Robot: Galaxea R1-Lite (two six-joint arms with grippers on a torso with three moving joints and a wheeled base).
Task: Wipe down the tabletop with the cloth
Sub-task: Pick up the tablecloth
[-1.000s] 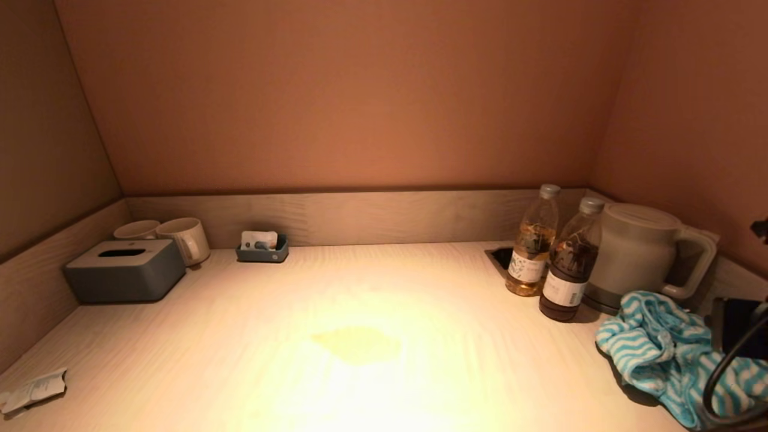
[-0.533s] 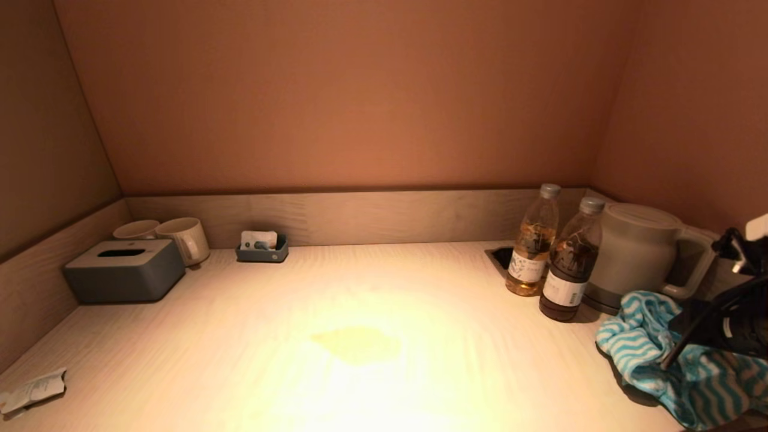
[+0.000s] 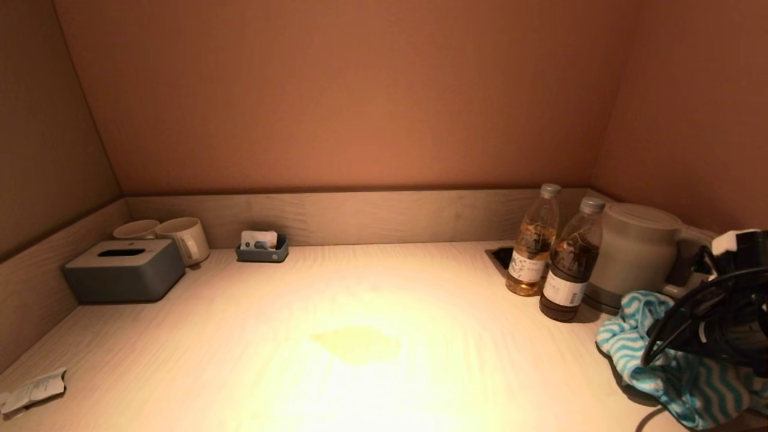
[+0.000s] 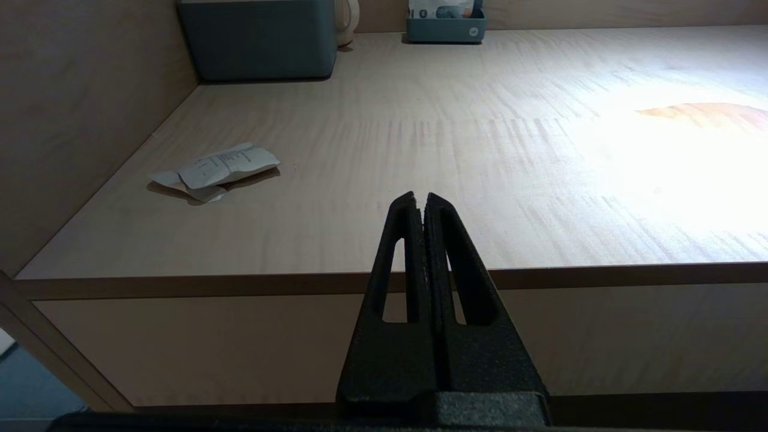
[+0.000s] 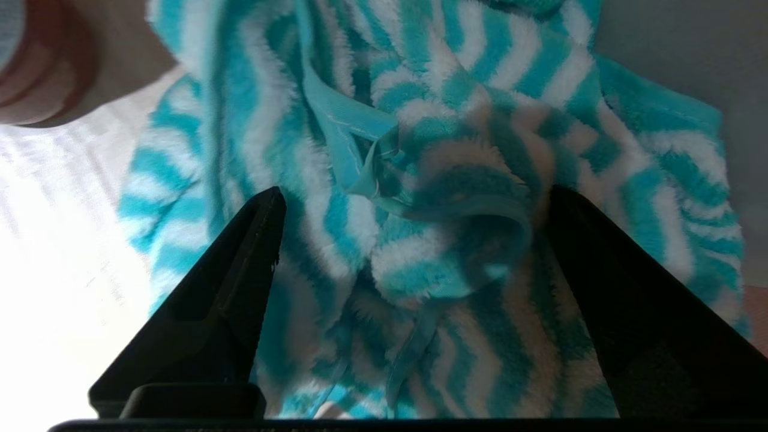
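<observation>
A teal-and-white striped fluffy cloth [image 3: 648, 348] lies crumpled at the right front of the light wooden tabletop [image 3: 360, 390]. A yellowish stain [image 3: 357, 344] marks the middle of the tabletop. My right gripper [image 5: 414, 195] is open right over the cloth [image 5: 432, 180], one finger on each side of a raised fold. In the head view the right arm [image 3: 720, 312] hides part of the cloth. My left gripper [image 4: 419, 198] is shut and empty, held above tabletop level at the table's front edge.
Two drink bottles [image 3: 552, 252] and a grey kettle [image 3: 636, 255] stand just behind the cloth. A grey tissue box [image 3: 125, 270], two mugs [image 3: 174, 237] and a small tray [image 3: 262, 247] sit at the back left. A crumpled paper [image 3: 33, 390] lies at the front left.
My right arm has come further in from the right and lowered over the cloth, covering more of it. The cloth and the other things have not moved.
</observation>
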